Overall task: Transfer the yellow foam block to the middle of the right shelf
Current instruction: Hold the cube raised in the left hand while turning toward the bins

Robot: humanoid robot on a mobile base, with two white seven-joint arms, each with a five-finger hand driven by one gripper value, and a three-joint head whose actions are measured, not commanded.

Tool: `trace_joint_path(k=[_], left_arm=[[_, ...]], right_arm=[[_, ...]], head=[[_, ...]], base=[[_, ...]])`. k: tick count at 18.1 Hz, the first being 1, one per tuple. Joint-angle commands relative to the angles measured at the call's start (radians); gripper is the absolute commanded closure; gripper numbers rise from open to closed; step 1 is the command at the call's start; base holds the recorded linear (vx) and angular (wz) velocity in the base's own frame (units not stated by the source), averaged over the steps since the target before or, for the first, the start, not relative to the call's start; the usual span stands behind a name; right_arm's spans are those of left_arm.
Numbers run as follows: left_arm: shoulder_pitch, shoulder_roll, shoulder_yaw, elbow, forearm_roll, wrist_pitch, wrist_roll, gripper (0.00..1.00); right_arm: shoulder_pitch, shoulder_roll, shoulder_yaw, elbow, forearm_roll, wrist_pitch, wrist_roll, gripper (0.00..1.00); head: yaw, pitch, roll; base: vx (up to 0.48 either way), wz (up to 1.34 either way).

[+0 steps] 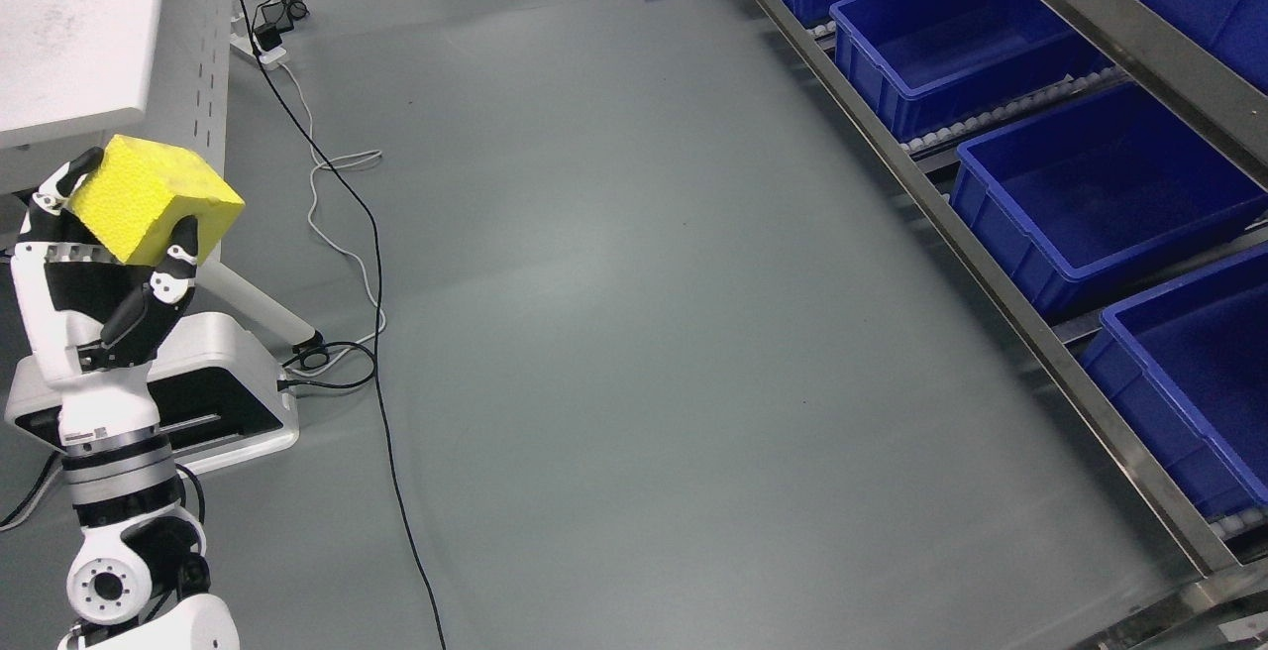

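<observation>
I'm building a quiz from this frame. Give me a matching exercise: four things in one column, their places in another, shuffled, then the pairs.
Things:
1. foam block
2. blue bins
3. black cable
4. white table

Places:
A. on the shelf rack, right
B. upper left corner
C. in the left hand
D. across the floor

Pairs: 1-C, 2-A, 3-D, 4-B

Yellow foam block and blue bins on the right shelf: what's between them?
Head view: grey floor, bare except a black and a white cable near the yellow foam block.
</observation>
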Motion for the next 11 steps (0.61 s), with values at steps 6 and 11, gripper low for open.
trace_joint_path(k=[6,11], left_arm=[[-0.005,0.017,-0.008,0.0,0.0,0.001,0.001,0.99],[-0.008,0.017,-0.01,0.0,0.0,0.001,0.0,0.99]], right_arm=[[-0.003,-0.017,0.0,-0.017,-0.002,0.001,0.0,0.0],[-0.003,-0.017,0.0,-0.017,-0.002,0.001,0.0,0.0]], head=[[0.0,0.0,0.0],[0.0,0.0,0.0]], base=[[0.091,0.05],[0.139,0.03]])
